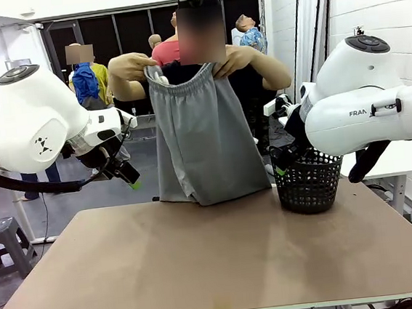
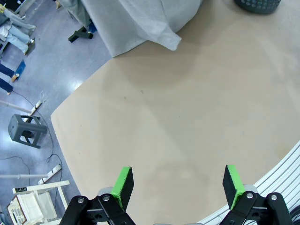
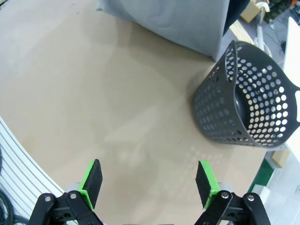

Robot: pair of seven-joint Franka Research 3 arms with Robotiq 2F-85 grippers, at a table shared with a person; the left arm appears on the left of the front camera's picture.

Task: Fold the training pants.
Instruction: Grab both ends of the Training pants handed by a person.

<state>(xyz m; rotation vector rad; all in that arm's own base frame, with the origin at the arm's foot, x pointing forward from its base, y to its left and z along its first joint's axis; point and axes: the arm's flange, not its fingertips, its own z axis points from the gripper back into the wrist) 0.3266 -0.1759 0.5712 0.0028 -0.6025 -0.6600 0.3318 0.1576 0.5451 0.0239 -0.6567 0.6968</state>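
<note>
left pincer [image 2: 177, 176], right pincer [image 3: 149, 168] (both agape)

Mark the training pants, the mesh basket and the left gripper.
training pants [image 1: 203, 140], front view, middle of the hanging fabric
mesh basket [image 3: 225, 104], right wrist view, perforated side wall
left gripper [image 2: 178, 183], left wrist view, midway between its fingertips

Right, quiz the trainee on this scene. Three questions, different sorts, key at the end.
1. True or false: the pants lie flat on the table.
2. Where is the basket? A) on the floor B) on the table, robot's right C) on the table, robot's left
3. Fill in: the robot's left hand and right hand are both ____.

Key: 1 false, a person holds them up by the waistband; 2 B; 3 open.
</note>
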